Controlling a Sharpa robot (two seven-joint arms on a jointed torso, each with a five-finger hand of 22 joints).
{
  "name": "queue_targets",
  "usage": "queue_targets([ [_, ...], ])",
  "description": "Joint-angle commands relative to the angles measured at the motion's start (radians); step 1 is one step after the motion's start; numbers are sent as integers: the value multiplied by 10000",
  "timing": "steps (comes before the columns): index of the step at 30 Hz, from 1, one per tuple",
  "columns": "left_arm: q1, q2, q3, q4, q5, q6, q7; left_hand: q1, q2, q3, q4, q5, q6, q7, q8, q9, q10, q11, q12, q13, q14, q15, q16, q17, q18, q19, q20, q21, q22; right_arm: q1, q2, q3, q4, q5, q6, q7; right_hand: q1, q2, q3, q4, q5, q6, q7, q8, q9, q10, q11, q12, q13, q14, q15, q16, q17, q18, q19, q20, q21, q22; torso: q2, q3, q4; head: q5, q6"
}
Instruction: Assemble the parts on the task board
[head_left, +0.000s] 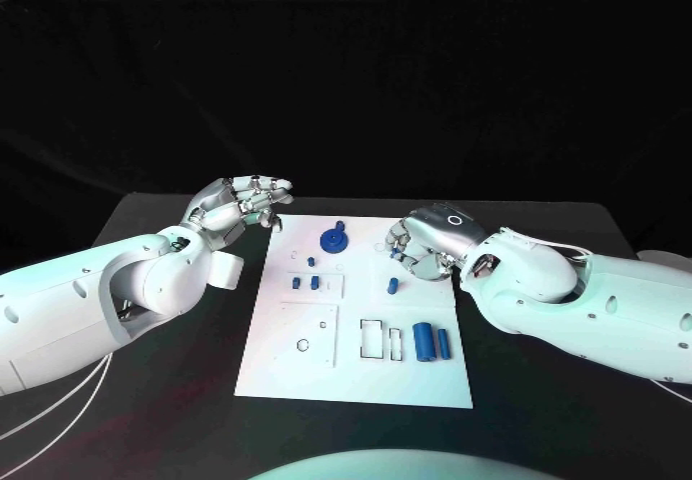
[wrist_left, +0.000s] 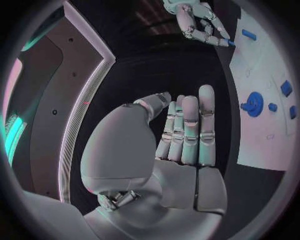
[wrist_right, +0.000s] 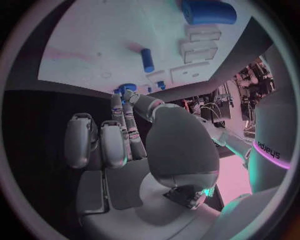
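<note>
Head view had your left hand (head_left: 242, 207) parked just off the far corner of the task board (head_left: 355, 390), fingers loosely curled and holding nothing. The left wrist view backed that up: fingers straight, side by side, bare palm. Your right hand (head_left: 423, 245) hung over the board's other side, fingers curled down, and it was pinching a small blue part.

Parts-wise, the round blue wheel piece (head_left: 335, 240) sat between your two hands, closer to the left one. A short blue peg (head_left: 392, 285) lay just beside the right hand's fingertips, on the side toward you. The big blue cylinder (head_left: 424, 341) was at the board's near right, on your side of that arm.

My guess: you had already picked a part up, nothing seated yet by the look of it. The peg seemed like the natural next grab, and that'd need the right hand to place what it held first, then drop straight onto it.
</note>
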Motion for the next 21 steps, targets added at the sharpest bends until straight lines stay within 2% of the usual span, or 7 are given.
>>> queue_targets([
  [1, -6, 59, 4, 7, -37, 70, 48, 70, 2, -1, -81, 15, -50, 43, -61, -12, -77, -4, -41, -16, 74, 10, 34, -10, 63, 97, -2, -32, -12, -57, 194, 5, 277, 232, -405, 279, -18, 5, 46, 12, 30, 17, 30, 44, 15, 214, -142, 16, 9, 140, -49, 37, 6, -72, 84, 13, 25, 345, -7, -6, 6, 251, -25],
  [7, -16, 179, 4, -41, -46, 61, 57, 75, 7, 1, -89, 15, -58, 55, -70, -15, -84, 5, -55, -18, 74, 15, 37, -12, 61, 105, 0, -32, -14, -279, 801, 5, 525, 420, -397, 509, -19, 8, 52, 11, 38, 12, 30, 43, 18, 213, -141, 13, 12, 137, -49, 33, -8, -71, 83, 13, 25, 345, -9, -26, 18, 541, -54],
  [13, -25, 263, 2, -60, -49, 7, 76, 75, 7, 1, -89, 15, -58, 55, -70, -15, -84, 5, -55, -18, 74, 15, 37, -12, 61, 105, 0, -32, -14, -621, 1431, -44, 279, 622, -234, 736, -22, 15, 62, 11, 55, 4, 32, 42, 24, 211, -139, 6, 18, 132, -49, 24, -37, -65, 69, 13, 7, 331, -5, -55, 34, 767, -124],
  [17, -26, 298, 2, -57, -49, -34, 74, 75, 7, 1, -89, 15, -58, 55, -70, -15, -84, 5, -55, -18, 74, 15, 37, -12, 61, 105, 0, -32, -14, -853, 1740, -96, 39, 755, -102, 879, -25, 17, 64, 11, 61, 1, 33, 41, 26, 209, -138, 3, 20, 131, -48, 23, -40, -63, 65, 14, 2, 327, 2, -41, 31, 938, -211],
  [19, -26, 303, 1, -55, -49, -44, 73, 75, 7, 1, -89, 15, -58, 55, -70, -15, -84, 5, -55, -18, 74, 15, 37, -12, 61, 105, 0, -32, -14, -897, 1796, -106, -10, 781, -80, 906, -30, 19, 66, 13, 67, -5, 36, 40, 29, 207, -136, 0, 22, 130, -47, 21, -47, -61, 58, 14, -7, 320, 3, -46, 37, 960, -222],
  [21, -26, 312, 1, -52, -49, -61, 73, 75, 7, 1, -89, 15, -58, 55, -70, -15, -84, 5, -55, -18, 74, 15, 37, -12, 61, 105, 0, -32, -14, -974, 1890, -123, -96, 823, -46, 949, -30, 19, 66, 13, 67, -5, 36, 40, 29, 207, -136, 0, 22, 130, -47, 21, -47, -61, 58, 14, -7, 320, 6, -40, 23, 1039, -250],
])
